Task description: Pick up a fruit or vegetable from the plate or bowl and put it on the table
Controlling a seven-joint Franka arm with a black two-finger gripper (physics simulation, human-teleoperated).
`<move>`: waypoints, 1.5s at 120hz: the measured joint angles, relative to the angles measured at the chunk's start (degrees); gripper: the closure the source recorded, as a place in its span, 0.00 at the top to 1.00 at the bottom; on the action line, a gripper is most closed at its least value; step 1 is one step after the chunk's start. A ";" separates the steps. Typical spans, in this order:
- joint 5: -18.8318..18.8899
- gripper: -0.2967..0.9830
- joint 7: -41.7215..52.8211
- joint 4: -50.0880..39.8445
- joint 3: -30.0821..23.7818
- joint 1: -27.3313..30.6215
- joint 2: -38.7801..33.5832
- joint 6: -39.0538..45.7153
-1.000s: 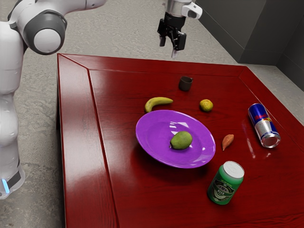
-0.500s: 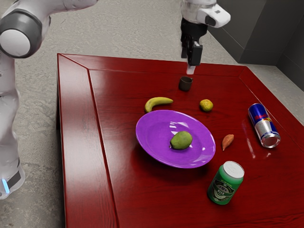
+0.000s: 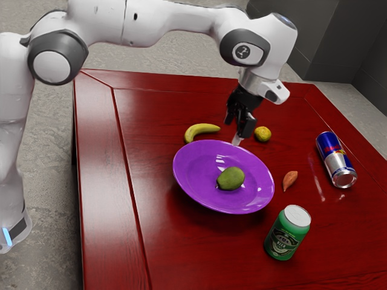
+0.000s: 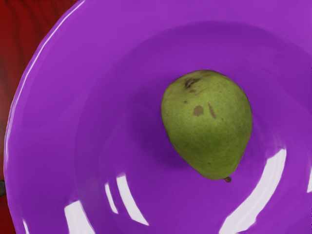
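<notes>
Red tabletop [image 3: 181,254] lies partly hidden behind plate [image 3: 196,175] and gripper [image 3: 234,133], whose fingers stand apart.

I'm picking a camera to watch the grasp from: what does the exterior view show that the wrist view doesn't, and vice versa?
Exterior view: my open gripper, the banana, a round yellow fruit, a small reddish-brown item, the upright green can and the blue-and-silver can on its side.

Wrist view: brown blotches on the pear and its short stem. A dark sliver at the picture's edge is too cut off to name.

Both: the green pear on the purple plate, and the red table.
</notes>
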 joint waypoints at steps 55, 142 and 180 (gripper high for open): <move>-10.28 0.77 -7.58 -16.83 1.01 -2.37 -7.35 20.23; -11.48 0.77 -32.56 -19.18 0.86 -3.33 -6.54 16.32; -10.64 0.77 -35.46 -17.33 0.66 -1.25 -3.07 15.86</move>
